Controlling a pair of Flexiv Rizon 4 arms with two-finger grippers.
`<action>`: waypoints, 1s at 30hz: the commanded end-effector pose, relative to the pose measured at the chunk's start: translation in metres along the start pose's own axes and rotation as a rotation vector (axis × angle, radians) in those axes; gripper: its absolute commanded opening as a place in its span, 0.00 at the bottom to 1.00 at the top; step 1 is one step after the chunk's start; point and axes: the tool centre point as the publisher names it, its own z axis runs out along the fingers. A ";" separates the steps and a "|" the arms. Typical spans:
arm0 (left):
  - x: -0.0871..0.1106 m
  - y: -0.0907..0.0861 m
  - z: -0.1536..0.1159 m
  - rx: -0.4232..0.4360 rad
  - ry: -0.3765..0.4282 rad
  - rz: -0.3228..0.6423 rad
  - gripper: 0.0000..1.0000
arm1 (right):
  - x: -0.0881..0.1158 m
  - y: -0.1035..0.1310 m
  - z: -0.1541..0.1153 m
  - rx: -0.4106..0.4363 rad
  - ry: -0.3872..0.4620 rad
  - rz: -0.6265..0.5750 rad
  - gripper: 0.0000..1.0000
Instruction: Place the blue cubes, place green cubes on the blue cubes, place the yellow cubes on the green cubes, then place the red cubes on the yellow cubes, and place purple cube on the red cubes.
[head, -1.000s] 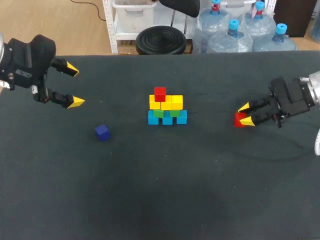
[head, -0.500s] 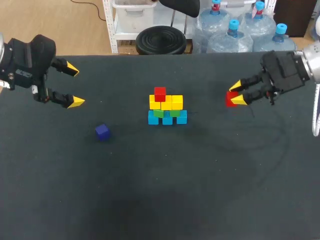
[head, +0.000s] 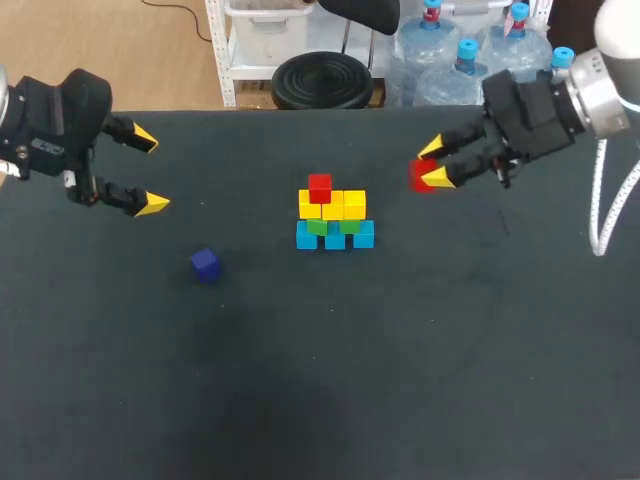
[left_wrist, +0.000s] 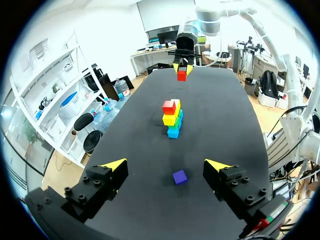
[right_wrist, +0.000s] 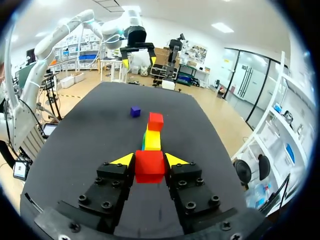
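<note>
The pile (head: 334, 215) in the middle of the tabletop (head: 400, 380) has three finished layers: blue cubes (head: 334, 239) at the bottom, green cubes (head: 317, 227) on them, yellow cubes (head: 332, 205) above. One red cube (head: 320, 187) sits on the yellow row, toward the left arm's side. The right claw (head: 431, 163) is clamped on a second red cube (head: 421, 174), both fingers against its sides (the right wrist view shows this plainly); it hangs to the right of the pile, clear of it and seemingly off the tabletop. The left claw (head: 150, 172) is spread wide and holds nothing, well apart from the pile. The purple cube (head: 205, 264) lies alone on the tabletop between that claw and the pile. By my reckoning the carried red cube must go beside the first, then the purple on top.
</note>
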 end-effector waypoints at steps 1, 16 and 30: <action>0.002 0.000 0.000 -0.002 -0.009 0.004 1.00 | -0.006 -0.015 0.022 -0.026 -0.010 -0.005 0.00; 0.002 0.000 0.000 -0.002 -0.009 0.004 1.00 | -0.021 -0.029 0.067 -0.036 0.003 0.000 0.00; 0.002 0.000 0.000 -0.002 -0.009 0.004 1.00 | -0.032 -0.026 0.085 0.013 0.020 0.013 0.00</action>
